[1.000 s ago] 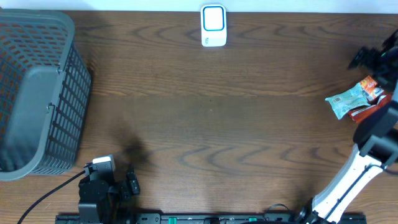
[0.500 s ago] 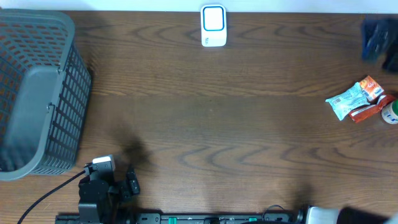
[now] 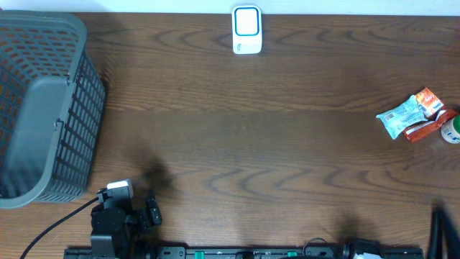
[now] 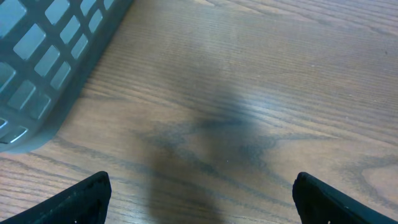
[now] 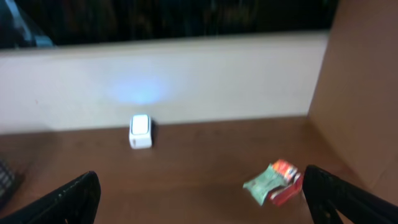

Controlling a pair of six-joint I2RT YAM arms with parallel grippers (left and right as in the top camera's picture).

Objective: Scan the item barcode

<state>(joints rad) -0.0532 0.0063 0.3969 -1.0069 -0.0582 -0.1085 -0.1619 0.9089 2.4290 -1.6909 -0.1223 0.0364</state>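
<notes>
Several small packets lie in a heap at the table's right edge: a pale green packet (image 3: 402, 115), an orange-red one (image 3: 429, 101) and a red one (image 3: 425, 130). The right wrist view shows the same green packet (image 5: 266, 182) low on the right. A white barcode scanner (image 3: 246, 30) with a blue face stands at the back middle, also seen as the scanner (image 5: 140, 131) in the right wrist view. My right gripper (image 5: 202, 199) is open, high above the table, holding nothing. My left gripper (image 4: 200, 199) is open over bare wood at the front left.
A grey slatted basket (image 3: 43, 108) fills the left side, and its wall (image 4: 43, 56) is close to my left fingers. A white-and-green item (image 3: 453, 132) shows at the right edge. A brown board (image 5: 367, 87) stands to the right. A dark part of the right arm (image 3: 444, 229) shows bottom right.
The right arm has swung away from over the packets at the far right and pulled back to the bottom right corner, uncovering them. The left arm has not moved.
</notes>
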